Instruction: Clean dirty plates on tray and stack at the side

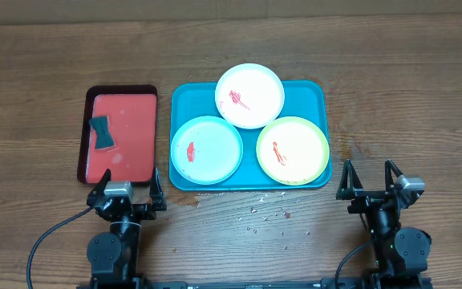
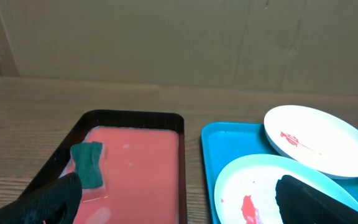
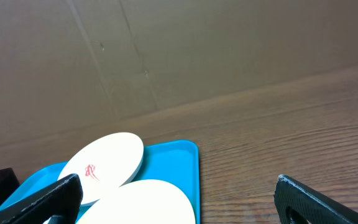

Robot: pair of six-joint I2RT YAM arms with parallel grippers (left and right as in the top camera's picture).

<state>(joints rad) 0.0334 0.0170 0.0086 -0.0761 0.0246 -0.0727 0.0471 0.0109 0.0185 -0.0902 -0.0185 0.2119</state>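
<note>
**Plates: three dirty, all on the tray, none stacked**

White plate sits at the far side of the teal tray and overhangs its far rim. Light blue plate is near left and yellow-green plate near right, both inside the rim. Each has a red smear. The plates lie very close together; I cannot tell whether they touch.

Sponge lies in the red tray, just left of the teal tray. Left gripper and right gripper sit at the near table edge, fingers spread wide, holding nothing.

Risks, as judged:
- White plate may tip or slide off the far rim if pressed on its overhanging part.
- These look like light plastic, so scrubbing without the other arm pinning the rim could make a plate skid into its neighbour.
- Lifting one plate may drag another along, since the gaps are tight.
- Sponge may drip across the table on its way over.
</note>
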